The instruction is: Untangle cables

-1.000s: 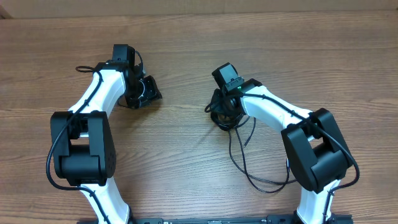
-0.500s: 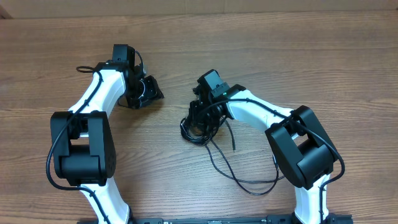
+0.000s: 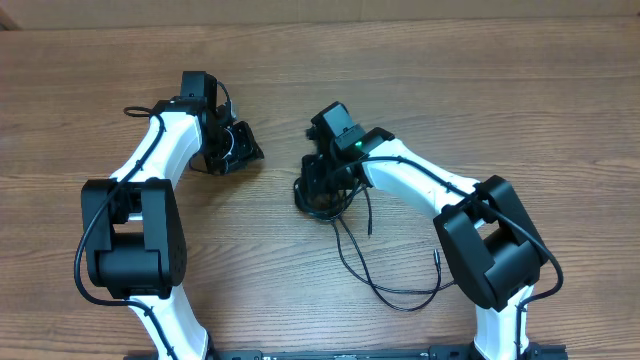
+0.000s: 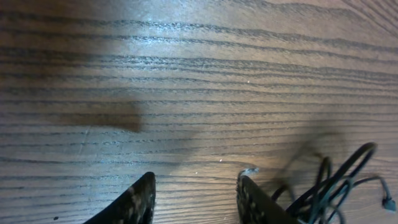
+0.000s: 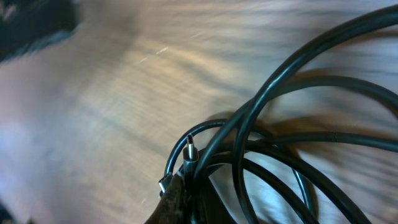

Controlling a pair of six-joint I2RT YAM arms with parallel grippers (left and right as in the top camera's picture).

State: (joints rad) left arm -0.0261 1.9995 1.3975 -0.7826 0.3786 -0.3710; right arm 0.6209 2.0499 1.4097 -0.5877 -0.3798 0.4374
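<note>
Clamped fully shut, the right claw (image 3: pixel 320 190) is gripping the cables (image 5: pixel 258 99) where they are bunching into a knot of loops. Closest to its wrist camera, one dark fingertip (image 5: pixel 177 202) is poking up at the lower edge, and black cords are crowding against it. A slim plug tip (image 5: pixel 189 148) with a metal end is standing upright just beside that fingertip, inside the curl of a thin loop. Thicker strands are sweeping away from the pinch toward the upper right, crossing over one another, and the wood beyond them is showing only as a blur. From overhead, the bundle is sitting under the claw near the middle of the table (image 3: pixel 480 80), while loose lengths are trailing toward the right arm's base in a wide curve, one short end lying straight beside them.

Well apart to the left, the left claw (image 4: pixel 196 193) is hanging open over the wood, its two fingers (image 4: pixel 140 199) standing apart with bare grain showing between them. At the lower right of its wrist view, just beside one finger, thin black cords (image 4: pixel 323 190) are arching up off the surface, a small connector (image 4: pixel 387 204) dangling at the frame's edge; whether they are belonging to the gripped tangle I cannot tell. Farther on, grained tabletop is stretching away under soft shadows.
</note>
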